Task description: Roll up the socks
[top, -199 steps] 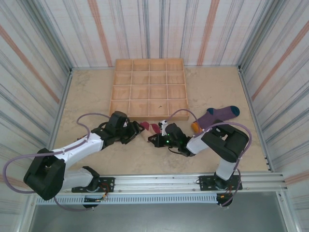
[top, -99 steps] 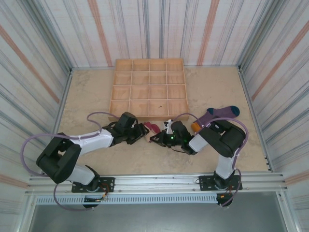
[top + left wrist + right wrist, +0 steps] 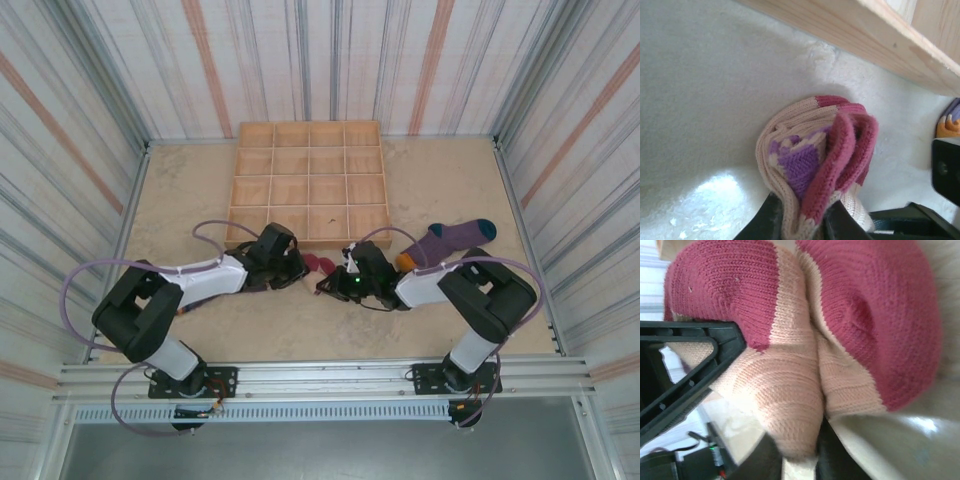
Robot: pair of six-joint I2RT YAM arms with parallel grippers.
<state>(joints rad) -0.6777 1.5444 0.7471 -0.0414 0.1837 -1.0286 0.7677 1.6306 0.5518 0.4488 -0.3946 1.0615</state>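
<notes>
A folded cream sock (image 3: 320,265) with maroon toes lies on the table just in front of the wooden tray, between my two grippers. My left gripper (image 3: 298,270) pinches its left end. In the left wrist view the left gripper (image 3: 802,225) is shut on the bunched cream sock (image 3: 815,155), whose cream, maroon and purple knit bulges out above the fingers. My right gripper (image 3: 331,283) comes in from the right. In the right wrist view the right gripper (image 3: 797,462) has a lobe of the cream sock (image 3: 790,390) between its fingers. A purple sock (image 3: 455,238) with a teal toe lies flat at the right.
The wooden grid tray (image 3: 308,185) stands right behind the socks, and its front wall (image 3: 875,45) runs close above them. The purple sock's orange cuff (image 3: 947,125) lies just right of the grippers. Striped walls enclose the table.
My left arm has reached right to the cream sock and its gripper has shut on it. My right gripper has shifted slightly right and loosened a little.
</notes>
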